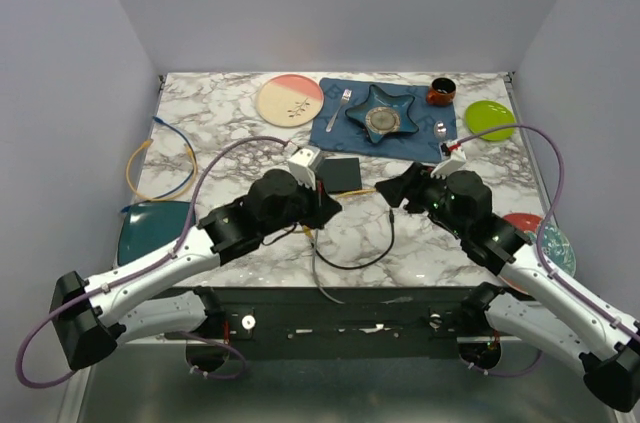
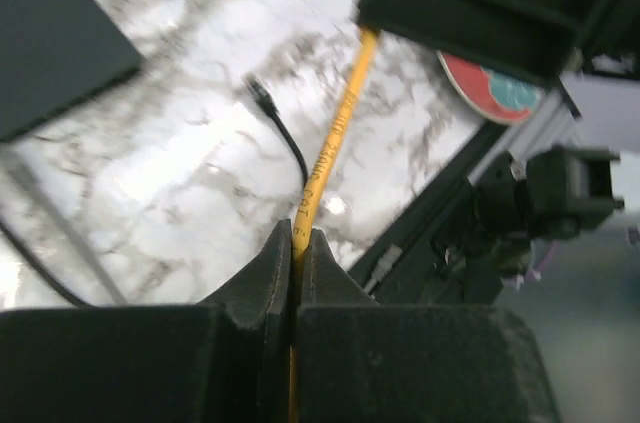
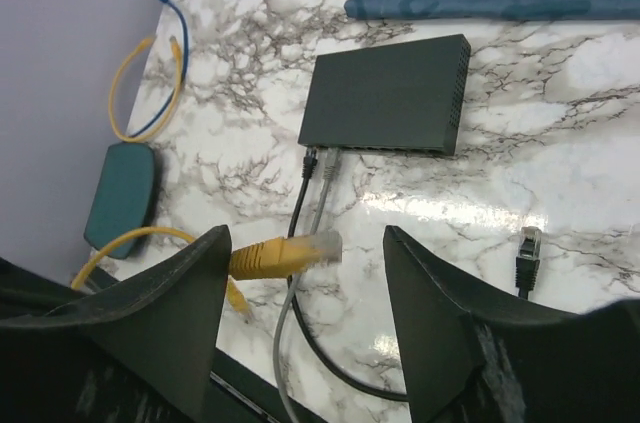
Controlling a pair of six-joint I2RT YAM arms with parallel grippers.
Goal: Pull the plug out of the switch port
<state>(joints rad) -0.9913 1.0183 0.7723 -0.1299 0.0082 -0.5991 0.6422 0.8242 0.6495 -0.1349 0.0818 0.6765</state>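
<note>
The left gripper point(image 2: 297, 245) is clamping tight on the yellow cable point(image 2: 335, 133), and the plug point(image 3: 290, 253) is poking out free between the right gripper point(image 3: 305, 241) and its wide-spread fingers. The switch point(image 3: 385, 93) is sitting upper centre of the right wrist view, with a black cable point(image 3: 305, 171) and a grey cable point(image 3: 326, 171) plugged into its lower edge.

The left wrist view is blurred in part. There the flat matte-black switch box point(image 2: 55, 38) is cut off by the top and left edges. The yellow cable point(image 2: 335, 143) vanishes at its far end beneath the right end effector point(image 2: 460, 13), and at its near end between the pinched fingers of the left end effector point(image 2: 293, 248). From above, the switch's sockets are too small to tell.
</note>
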